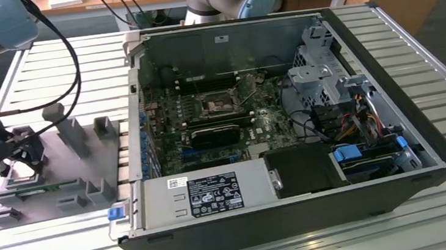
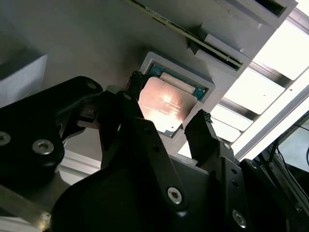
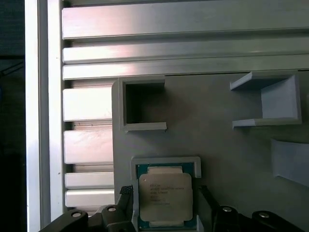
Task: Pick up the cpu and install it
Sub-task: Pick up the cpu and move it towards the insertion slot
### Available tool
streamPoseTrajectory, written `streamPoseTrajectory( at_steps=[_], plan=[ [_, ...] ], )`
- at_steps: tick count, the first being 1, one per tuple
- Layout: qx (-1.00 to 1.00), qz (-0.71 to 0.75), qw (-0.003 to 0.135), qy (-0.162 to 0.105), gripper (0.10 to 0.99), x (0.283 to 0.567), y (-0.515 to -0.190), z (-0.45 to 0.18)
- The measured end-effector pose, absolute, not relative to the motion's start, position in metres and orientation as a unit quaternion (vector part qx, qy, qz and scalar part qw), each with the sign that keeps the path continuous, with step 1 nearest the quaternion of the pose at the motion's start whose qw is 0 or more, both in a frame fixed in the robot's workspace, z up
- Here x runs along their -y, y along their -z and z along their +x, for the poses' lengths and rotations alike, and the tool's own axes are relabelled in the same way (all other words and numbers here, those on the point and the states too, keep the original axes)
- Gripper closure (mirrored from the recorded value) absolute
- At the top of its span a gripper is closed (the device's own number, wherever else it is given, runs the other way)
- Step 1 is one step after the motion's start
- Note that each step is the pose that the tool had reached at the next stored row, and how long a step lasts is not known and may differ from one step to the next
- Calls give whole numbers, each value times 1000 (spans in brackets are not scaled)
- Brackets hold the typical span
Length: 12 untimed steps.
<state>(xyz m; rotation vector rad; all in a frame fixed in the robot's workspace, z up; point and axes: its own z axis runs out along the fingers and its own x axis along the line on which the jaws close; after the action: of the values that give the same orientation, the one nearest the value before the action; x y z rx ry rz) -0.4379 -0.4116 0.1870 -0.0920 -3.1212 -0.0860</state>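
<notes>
While your hand (image 2: 169,99) hangs over the grey fixture (image 1: 59,185) at the exterior view's left, the cpu (image 2: 163,105) lies straight below it, flat in its shallow pocket (image 3: 166,160), silver face up. Both wrist views put the chip between the two black fingers (image 2: 203,128), one on each side. The hand is released, spread just wider than the chip, so you are grasping nothing yet. The chip's slightly longer sides run alongside the fingers, so they bracket its shorter width. The pocket's raised rim hugs the chip closely, leaving little room beside it. Near it on the fixture sit an empty square recess (image 3: 142,104) and an open-sided bracket (image 3: 270,101), neither in the way, by my reading. The open computer case (image 1: 298,228) lies well apart at the exterior view's right on the slatted tabletop (image 1: 423,75). The socket (image 1: 219,104) on its board sits toward the far side, with cables crowding the right.
</notes>
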Motion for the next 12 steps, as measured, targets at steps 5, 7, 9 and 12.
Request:
streamPoseTrajectory(
  at_steps=[5, 7, 9, 12],
  plan=[
    [999, -29, 9, 27, 443, 412, -186, -438],
    [999, -29, 9, 27, 455, 412, -185, -438],
    [999, -29, 9, 27, 525, 412, -185, -438],
    [999, -29, 9, 27, 525, 412, -184, -438]
  ],
)
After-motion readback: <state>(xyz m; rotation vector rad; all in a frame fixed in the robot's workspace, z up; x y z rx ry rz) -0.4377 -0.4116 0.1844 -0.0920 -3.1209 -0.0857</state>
